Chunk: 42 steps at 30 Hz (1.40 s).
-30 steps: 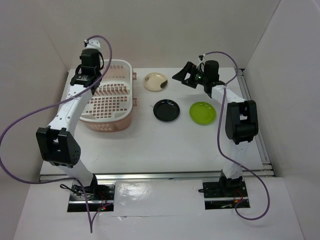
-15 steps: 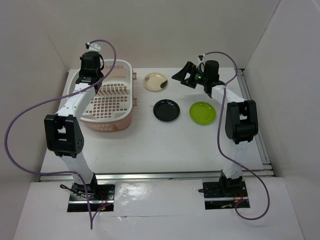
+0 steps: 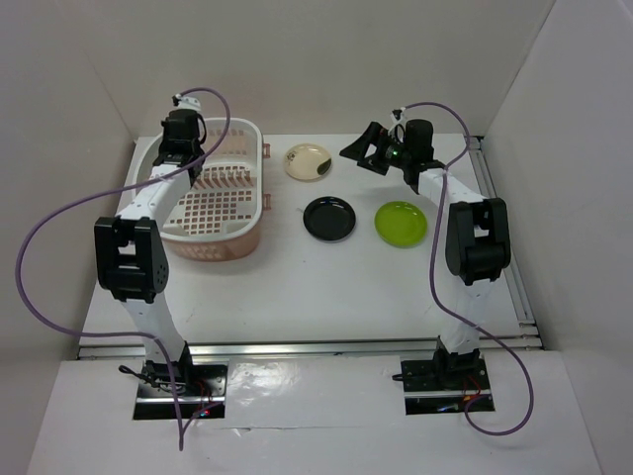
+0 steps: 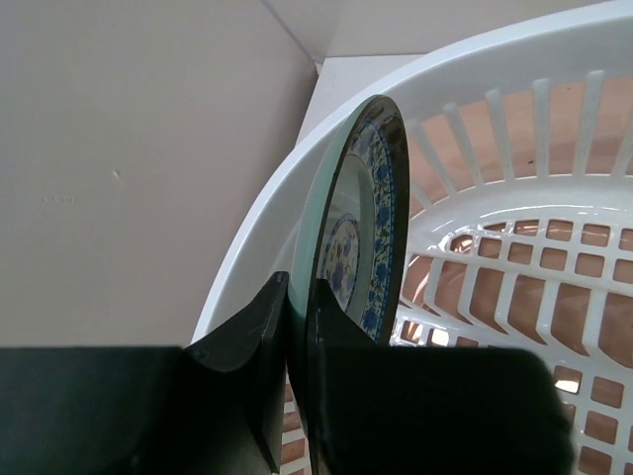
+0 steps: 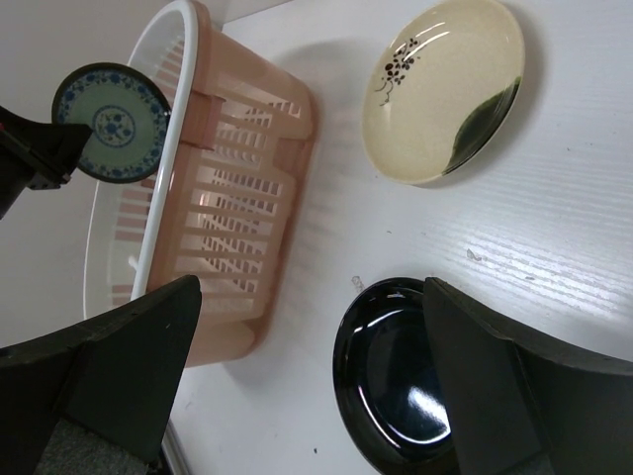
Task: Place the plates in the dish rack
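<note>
Currently the blue-patterned plate (image 4: 361, 237) is being gripped on edge by the left jaws, which are closed on its lower rim only. It is being held upright, just above the far left rim of the dish rack (image 4: 554, 40) and not yet between any divider pegs.

Risks being noted:
- Only a narrow bite is being taken on a glazed edge, so the plate is judged likely to pivot or slip if it is being swung quickly.
- If it is being released this close to the rim, the white wall could be struck and the plate tipped outside.
- If it is being lowered off a peg slot, it is likely to fall flat on the grid floor.

The right jaws are being held wide open and empty, above the tabletop (image 3: 326, 287) near the cream plate (image 3: 309, 161) and the black plate (image 3: 329, 218). The lime green plate (image 3: 401, 223) is lying unloaded beside them.
</note>
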Each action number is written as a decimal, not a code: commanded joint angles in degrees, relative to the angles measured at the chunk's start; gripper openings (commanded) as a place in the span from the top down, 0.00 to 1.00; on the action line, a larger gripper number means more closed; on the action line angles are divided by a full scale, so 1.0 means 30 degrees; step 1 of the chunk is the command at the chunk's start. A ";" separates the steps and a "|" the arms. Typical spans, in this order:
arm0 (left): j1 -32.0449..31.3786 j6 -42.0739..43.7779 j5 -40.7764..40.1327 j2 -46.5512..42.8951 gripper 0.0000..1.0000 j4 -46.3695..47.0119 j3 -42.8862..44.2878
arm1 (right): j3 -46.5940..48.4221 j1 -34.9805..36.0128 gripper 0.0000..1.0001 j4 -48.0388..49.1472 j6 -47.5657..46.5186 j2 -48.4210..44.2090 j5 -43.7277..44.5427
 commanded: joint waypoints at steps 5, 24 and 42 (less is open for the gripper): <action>0.0140 0.0733 0.0346 -0.0449 1.00 0.2854 -0.1336 | 0.0512 0.0024 0.00 0.1090 0.0017 0.0331 -0.0371; 0.0140 0.1056 0.1198 0.0484 1.00 0.3474 -0.2482 | 0.0163 0.0024 0.00 0.1266 0.0193 0.0360 -0.0547; 0.0345 0.1233 0.1903 0.1248 1.00 0.3503 -0.2307 | -0.0365 0.0024 0.00 0.1441 0.0017 0.0009 -0.0547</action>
